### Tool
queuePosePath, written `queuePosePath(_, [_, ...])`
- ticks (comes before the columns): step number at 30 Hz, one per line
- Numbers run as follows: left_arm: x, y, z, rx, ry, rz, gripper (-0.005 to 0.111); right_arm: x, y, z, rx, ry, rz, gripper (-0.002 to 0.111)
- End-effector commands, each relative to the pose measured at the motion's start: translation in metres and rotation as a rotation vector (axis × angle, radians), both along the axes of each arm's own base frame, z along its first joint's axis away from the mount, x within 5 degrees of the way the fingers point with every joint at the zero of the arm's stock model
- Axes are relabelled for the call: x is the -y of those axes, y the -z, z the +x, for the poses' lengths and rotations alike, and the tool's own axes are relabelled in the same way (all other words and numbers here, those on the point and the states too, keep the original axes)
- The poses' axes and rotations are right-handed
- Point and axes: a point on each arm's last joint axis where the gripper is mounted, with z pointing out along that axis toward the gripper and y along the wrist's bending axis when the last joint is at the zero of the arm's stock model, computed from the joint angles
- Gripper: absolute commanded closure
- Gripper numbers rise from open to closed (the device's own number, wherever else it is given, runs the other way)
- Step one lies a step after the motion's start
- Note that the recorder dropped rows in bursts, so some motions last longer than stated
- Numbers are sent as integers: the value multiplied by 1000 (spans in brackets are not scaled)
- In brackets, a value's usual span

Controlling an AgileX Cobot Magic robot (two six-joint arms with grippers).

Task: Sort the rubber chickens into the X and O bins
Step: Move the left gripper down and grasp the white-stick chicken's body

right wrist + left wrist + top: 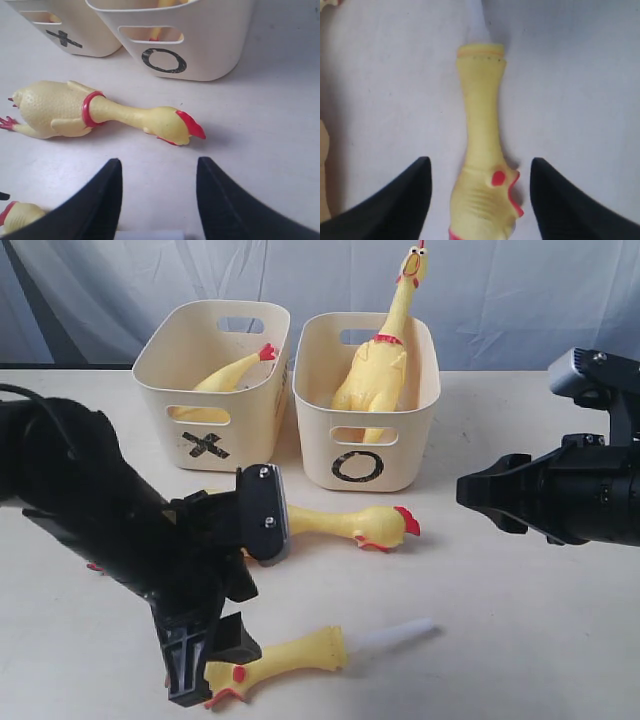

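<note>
A head-and-neck rubber chicken (285, 652) with a white tube (395, 633) lies at the table's front. My left gripper (205, 680) is open over its head (485, 195), one finger on each side with gaps showing. A whole chicken (340, 523) lies on its side before the bins, and my right gripper (470, 490) hangs open to its right, with nothing between its fingers (220, 195). The X bin (250, 430) holds one chicken (235, 372) lying down. Another chicken (375, 370) stands in the O bin (400, 455), head above the rim.
The two bins stand side by side at the back of the pale table (520, 620), almost touching. A light cloth backdrop (520, 290) hangs behind them. My left arm (90, 510) covers the table's left front.
</note>
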Motion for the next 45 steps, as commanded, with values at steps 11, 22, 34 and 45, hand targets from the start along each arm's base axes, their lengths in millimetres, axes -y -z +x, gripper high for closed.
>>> queuePosePath(11, [0,14,-4,62,-66,-96,42,1,0,0,4,10,4,63])
queuePosePath(22, [16,44,-8,-12,-59,-47,42,1,0,0,3,9,4,63])
queuePosePath(34, [21,77,-6,-15,-23,45,51,0,0,0,1,8,7,63])
queuePosePath(45, [21,77,-6,-18,-22,47,107,0,0,0,0,10,10,63])
